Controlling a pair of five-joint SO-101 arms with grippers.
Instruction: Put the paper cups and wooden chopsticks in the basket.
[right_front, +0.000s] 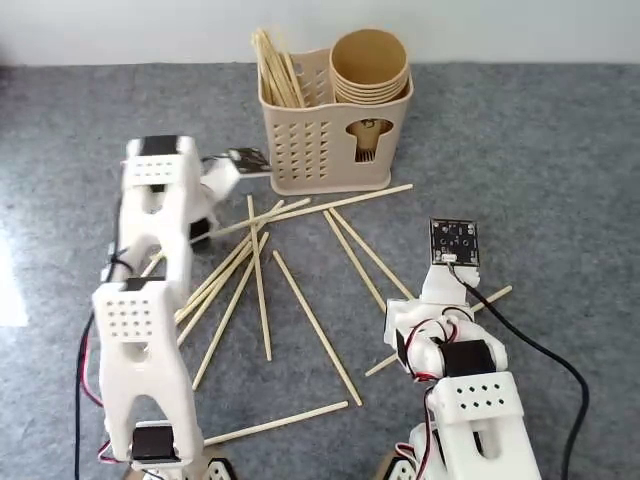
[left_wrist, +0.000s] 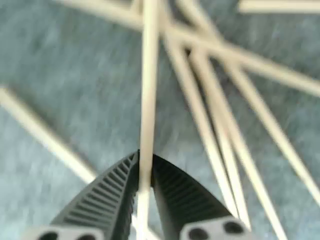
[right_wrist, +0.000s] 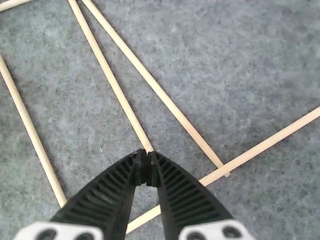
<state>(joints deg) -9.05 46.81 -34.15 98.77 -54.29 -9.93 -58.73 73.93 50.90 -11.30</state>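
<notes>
Where the grey felt mat spreads across the high view, a beige perforated plastic basket is seen at the upper centre of the frame; a nested stack of tan paper cups is held in its right compartment, and a bundle of pale wooden chopsticks is stood upright in its left one; further loose wooden chopsticks are scattered, several crossing one another, over the middle of the frame below the basket; the black ribbed left gripper is clamped on one thin wooden stick, which is run out between its jaws; the right gripper is closed tip to tip, apparently with nothing pinched, and the end of another loose stick is found just at its tips.
</notes>
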